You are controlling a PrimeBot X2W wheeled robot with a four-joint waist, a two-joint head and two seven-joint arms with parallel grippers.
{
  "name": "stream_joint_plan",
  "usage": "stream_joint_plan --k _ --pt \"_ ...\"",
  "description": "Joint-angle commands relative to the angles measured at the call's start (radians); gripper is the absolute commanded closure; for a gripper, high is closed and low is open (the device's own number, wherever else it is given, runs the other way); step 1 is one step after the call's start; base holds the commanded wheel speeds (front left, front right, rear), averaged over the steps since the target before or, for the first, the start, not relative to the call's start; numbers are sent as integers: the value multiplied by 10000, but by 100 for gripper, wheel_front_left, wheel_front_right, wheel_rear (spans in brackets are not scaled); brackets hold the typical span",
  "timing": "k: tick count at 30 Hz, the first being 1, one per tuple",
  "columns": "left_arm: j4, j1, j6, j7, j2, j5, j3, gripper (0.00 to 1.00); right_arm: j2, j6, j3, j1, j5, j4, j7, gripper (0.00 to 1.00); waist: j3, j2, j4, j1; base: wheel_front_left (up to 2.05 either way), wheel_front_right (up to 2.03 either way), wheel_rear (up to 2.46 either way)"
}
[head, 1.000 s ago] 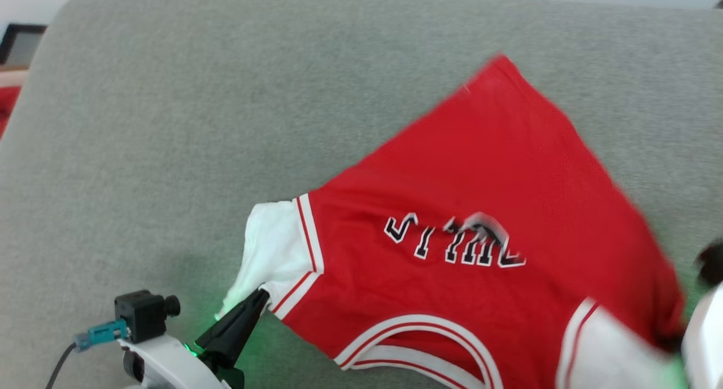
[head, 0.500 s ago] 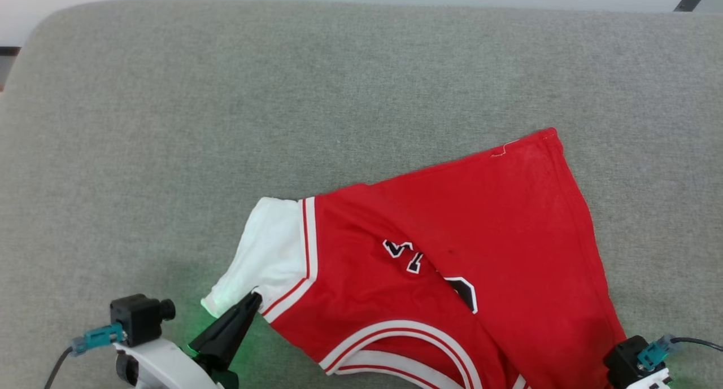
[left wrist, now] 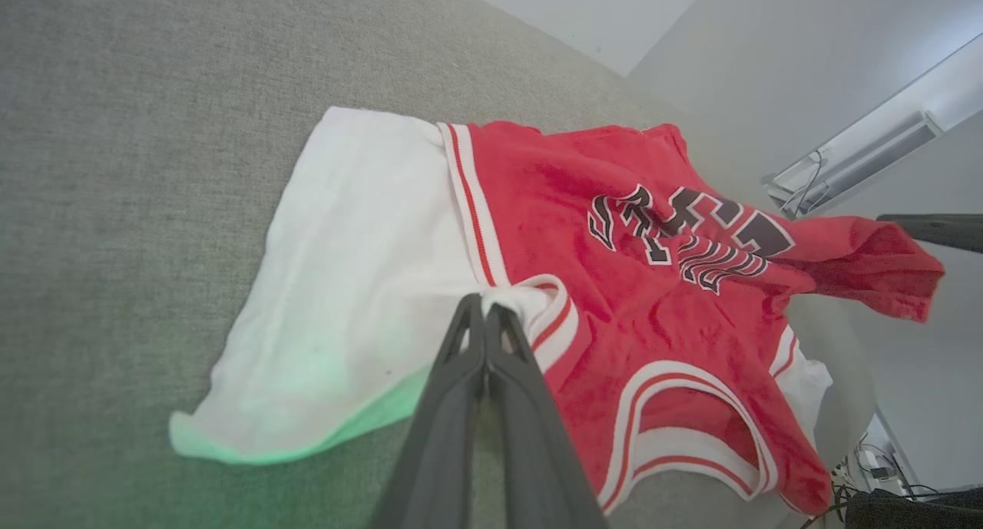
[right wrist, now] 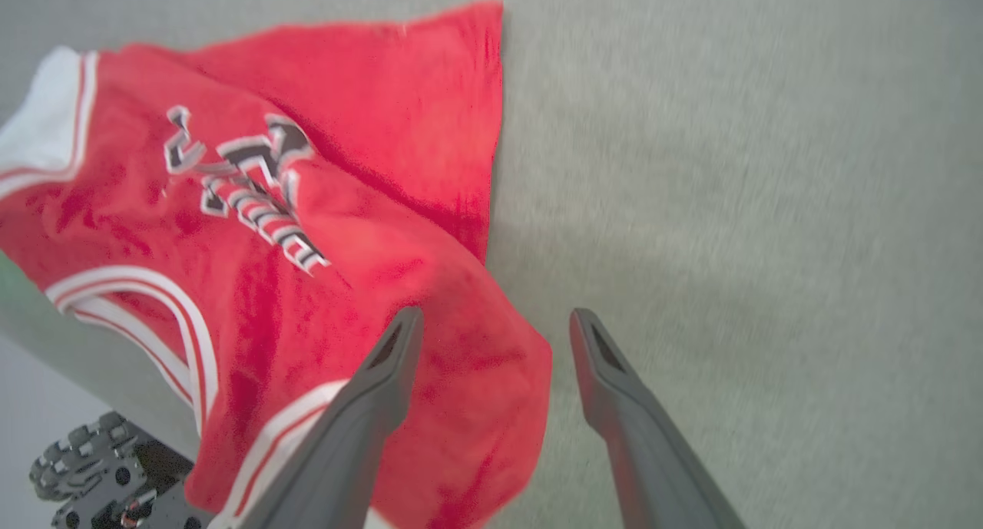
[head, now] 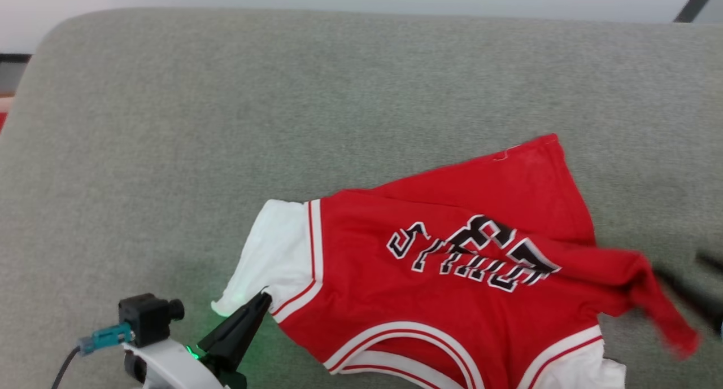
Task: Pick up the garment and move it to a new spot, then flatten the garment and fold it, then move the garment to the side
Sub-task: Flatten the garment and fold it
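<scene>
The garment [head: 452,298] lies rumpled on a grey cushion [head: 226,123], neck towards me, with black white-edged numerals showing upside down. My left gripper [head: 262,298] is at the lower left. In the left wrist view the left gripper [left wrist: 485,305] is shut on the striped trim of the garment [left wrist: 614,283] where the white sleeve [left wrist: 361,283] joins the red. My right gripper [head: 680,267] shows as a dark blur at the right edge. In the right wrist view the right gripper [right wrist: 495,322] is open, and a loose red corner of the garment [right wrist: 269,283] lies between and under its fingers [right wrist: 399,345].
The cushion stretches wide and bare to the left and behind the garment; its rounded left corner [head: 45,44] and back edge meet a pale wall. A dark wheeled part [right wrist: 77,467] sits below the cushion's near edge.
The right gripper has opened, let go of the garment's right side and moved up and right. The red side has dropped into a loose flap and the numerals now show. The left gripper holds still.
</scene>
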Motion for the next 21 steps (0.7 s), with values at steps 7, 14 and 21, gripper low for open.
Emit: stream_joint_plan --k 7,14,21 --pt "-106 -561 31 102 -176 146 -244 100 -48 -7 497 -3229 -705 931 -441 0 392 0 703 0 0 0 0" --pt "-100 -1168 31 109 -397 139 -578 100 -148 -7 2407 -5348 -1661 3804 -1172 0 970 0 1167 0 0 0 0" --pt "35 -1855 31 47 -613 63 -899 100 -327 -7 3666 -6709 -1784 6231 -1150 0 1563 0 1471 0 0 0 0"
